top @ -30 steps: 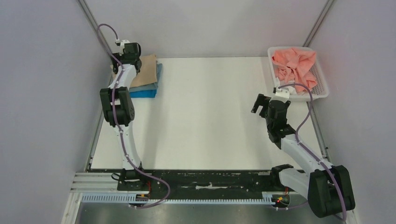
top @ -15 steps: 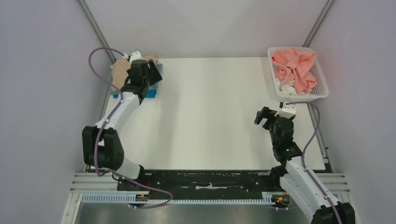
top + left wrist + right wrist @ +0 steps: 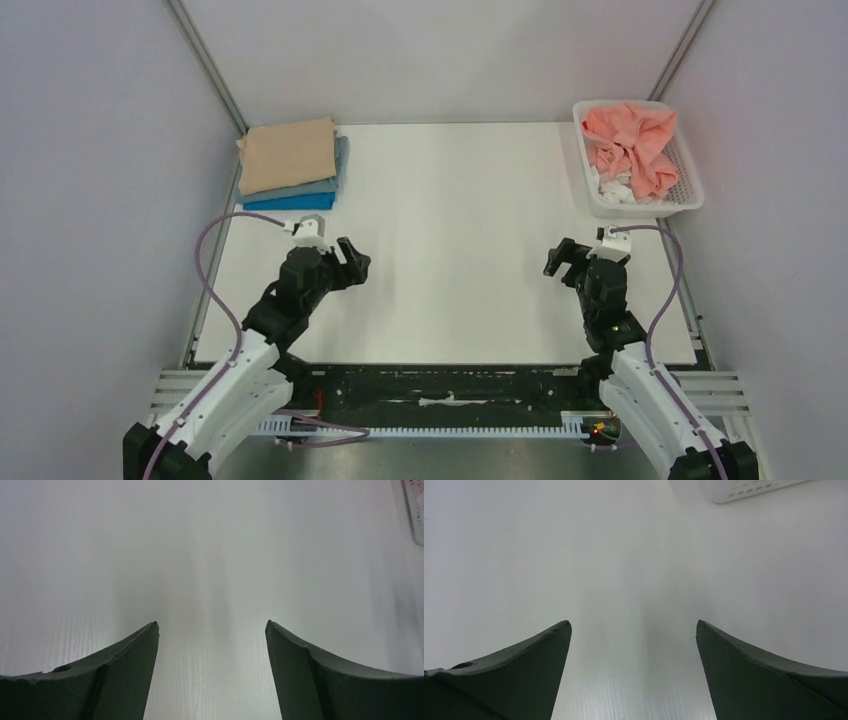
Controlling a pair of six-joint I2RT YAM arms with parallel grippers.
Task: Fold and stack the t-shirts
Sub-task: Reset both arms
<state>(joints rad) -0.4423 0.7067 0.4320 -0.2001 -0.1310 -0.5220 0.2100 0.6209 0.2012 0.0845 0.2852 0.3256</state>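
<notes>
At the table's far left corner lies a folded stack: a tan t-shirt on top, a grey-blue one under it, a bright blue one at the bottom. A coral-pink t-shirt lies crumpled in the white basket at the far right, with white cloth beneath it. My left gripper hovers open over bare table near the front left, nothing between its fingers. My right gripper is open and empty at the front right, below the basket.
The white table stretches between both arms. Grey walls close in left, right and behind. The basket's corner shows at the top of the right wrist view, and its edge at the right of the left wrist view.
My left arm has drawn back from the stack at the far left corner to the front left, leaving the tan shirt on top. My right arm has pulled slightly nearer its base.
</notes>
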